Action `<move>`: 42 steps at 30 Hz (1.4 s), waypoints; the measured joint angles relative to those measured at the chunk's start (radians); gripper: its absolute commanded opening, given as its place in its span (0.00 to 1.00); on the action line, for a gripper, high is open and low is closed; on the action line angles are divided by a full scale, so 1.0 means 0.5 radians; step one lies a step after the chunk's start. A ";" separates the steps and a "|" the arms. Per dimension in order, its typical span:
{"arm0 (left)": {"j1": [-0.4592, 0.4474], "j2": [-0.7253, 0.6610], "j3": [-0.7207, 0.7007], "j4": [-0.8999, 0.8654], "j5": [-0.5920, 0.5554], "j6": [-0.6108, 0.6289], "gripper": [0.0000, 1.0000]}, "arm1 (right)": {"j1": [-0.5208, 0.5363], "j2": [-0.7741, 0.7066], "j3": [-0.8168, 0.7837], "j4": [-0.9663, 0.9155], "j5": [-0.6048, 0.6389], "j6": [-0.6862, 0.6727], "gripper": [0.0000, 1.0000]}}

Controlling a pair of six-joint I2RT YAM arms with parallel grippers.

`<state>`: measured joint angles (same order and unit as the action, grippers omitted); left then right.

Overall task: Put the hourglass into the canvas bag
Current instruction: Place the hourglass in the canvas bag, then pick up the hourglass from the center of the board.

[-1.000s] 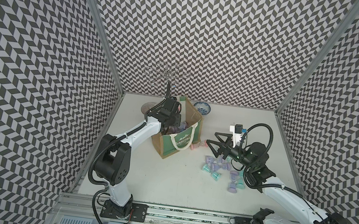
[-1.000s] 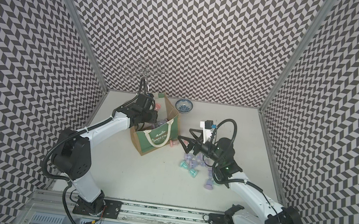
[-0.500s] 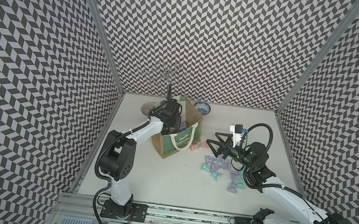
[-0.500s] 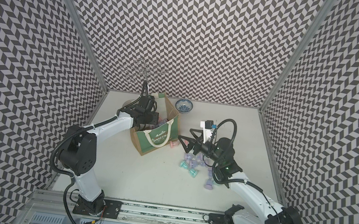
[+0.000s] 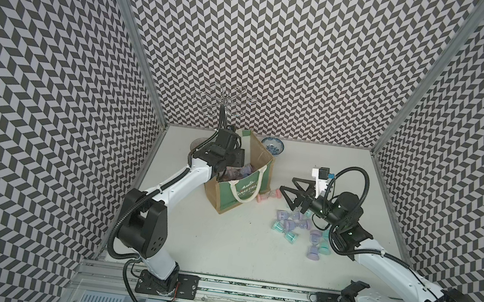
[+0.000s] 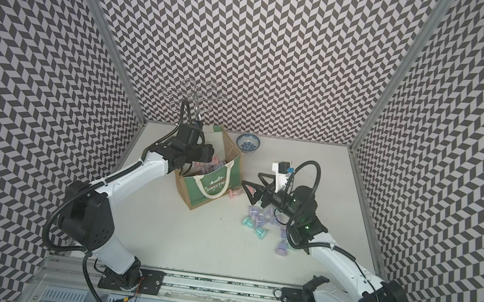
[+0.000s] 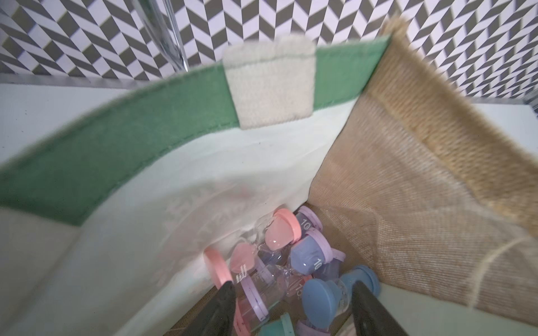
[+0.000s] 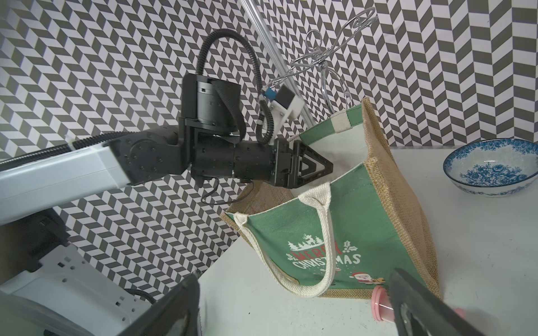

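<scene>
The canvas bag [image 5: 240, 186] stands open at the back left of the table, green front with white lettering [image 8: 326, 259]. Several hourglasses [image 7: 308, 256] in pink, purple, blue and teal lie heaped at its bottom. My left gripper [image 7: 294, 288] reaches into the bag's mouth [image 5: 232, 165], open, its fingers [image 7: 224, 308] empty and well above a blue hourglass [image 7: 320, 299] that rests on the heap. My right gripper [image 5: 287, 184] hovers open and empty to the right of the bag. A pink hourglass [image 8: 380, 304] lies on the table at the bag's foot [image 5: 266, 195].
Several loose hourglasses [image 5: 297, 229] lie scattered under and in front of the right arm. A blue-and-white bowl [image 5: 272, 146] sits behind the bag, and a wire stand [image 5: 225, 102] rises at the back left corner. Patterned walls close in three sides.
My left gripper's jaws have opened inside the bag's mouth, and the left arm has shifted slightly. The right arm has stayed put.
</scene>
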<state>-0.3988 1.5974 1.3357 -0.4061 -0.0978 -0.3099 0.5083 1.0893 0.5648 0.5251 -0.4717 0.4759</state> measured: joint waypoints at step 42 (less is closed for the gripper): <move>-0.896 -0.365 -0.331 0.202 0.076 0.299 0.73 | -0.167 -0.571 -0.252 -0.936 0.575 0.185 0.99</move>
<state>-0.8471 1.4147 1.1702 -0.3050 -0.0601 -0.1604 0.4248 0.8036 0.4389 0.0570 -0.1844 0.5682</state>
